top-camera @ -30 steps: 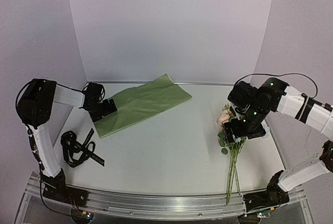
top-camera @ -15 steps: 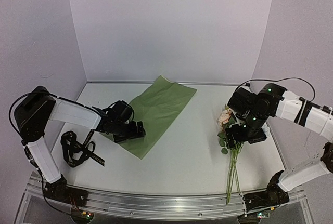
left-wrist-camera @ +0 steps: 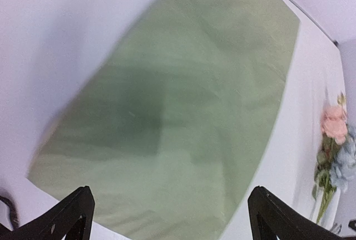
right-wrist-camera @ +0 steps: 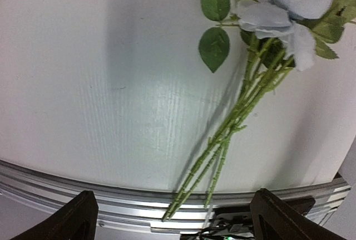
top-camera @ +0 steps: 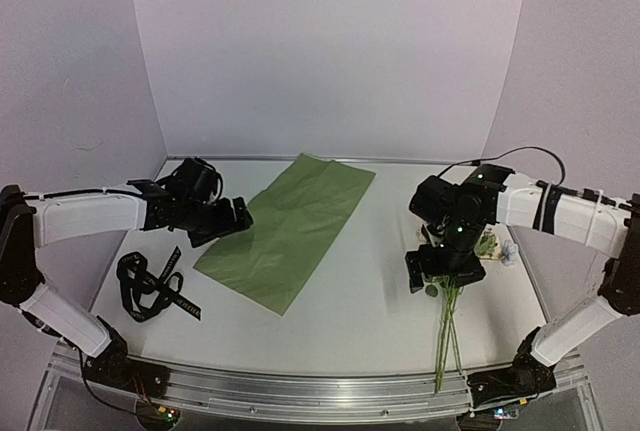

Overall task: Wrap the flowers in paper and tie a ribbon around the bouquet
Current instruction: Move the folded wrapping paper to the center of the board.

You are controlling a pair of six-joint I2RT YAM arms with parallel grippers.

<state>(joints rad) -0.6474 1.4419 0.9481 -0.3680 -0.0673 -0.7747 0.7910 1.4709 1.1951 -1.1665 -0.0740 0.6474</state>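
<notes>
The paper [top-camera: 290,226] lies flat on the table, sage-green face up, and fills the left wrist view as the paper [left-wrist-camera: 183,101]. My left gripper [top-camera: 232,219] hovers by its left edge, open and empty, as the left gripper [left-wrist-camera: 171,192] shows. The flowers lie at the right, with stems [top-camera: 447,326] pointing toward the near rail and blooms [top-camera: 490,246] partly hidden under my right arm. My right gripper [top-camera: 445,266] is above the upper stems, open. In the right wrist view the flowers [right-wrist-camera: 245,106] lie below the right gripper [right-wrist-camera: 175,195], untouched. The ribbon [top-camera: 150,286] lies bunched at the near left.
The aluminium rail [top-camera: 300,386] runs along the near table edge, and the stem ends reach over it [right-wrist-camera: 189,206]. White walls close in the back and both sides. The flowers [left-wrist-camera: 334,151] show at the far right of the left wrist view.
The paper has slid from the back left toward the middle and turned. My left gripper has pulled back to the paper's left edge. My right gripper has moved down over the flower stems.
</notes>
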